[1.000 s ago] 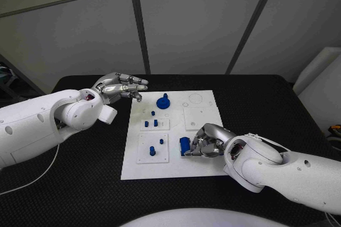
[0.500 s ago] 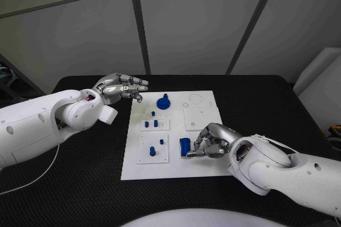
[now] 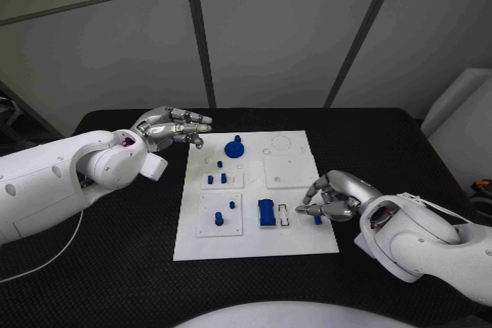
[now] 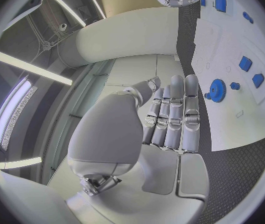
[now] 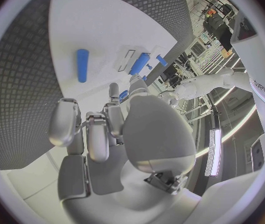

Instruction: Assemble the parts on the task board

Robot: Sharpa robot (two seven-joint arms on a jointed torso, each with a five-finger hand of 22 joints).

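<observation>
The white task board (image 3: 292, 235) lies in the middle of the black table. A blue gear (image 3: 236, 149) stands near its far edge, with small blue pegs (image 3: 217, 177) in the plates below it. A blue block (image 3: 266, 212) lies free on the board. My right hand (image 3: 333, 198) hovers at the board's right edge, a little right of the block, fingers curled in. A small blue bit (image 3: 318, 218) shows under its fingertips; whether it is pinched I cannot tell. My left hand (image 3: 172, 127) hangs off the board's far left corner, holding nothing, fingers straight in the left wrist view (image 4: 167, 124).
The left wrist view shows the gear (image 4: 217, 90) on the board (image 4: 232, 50). In the right wrist view a blue rod-like part (image 5: 82, 64) lies on the board ahead of my right hand (image 5: 107, 129). Black table (image 3: 389, 143) surrounds the board.
My right hand drew back from the blue block to the right, to the board's edge. The block stays lying on the board. The left hand has barely moved.
</observation>
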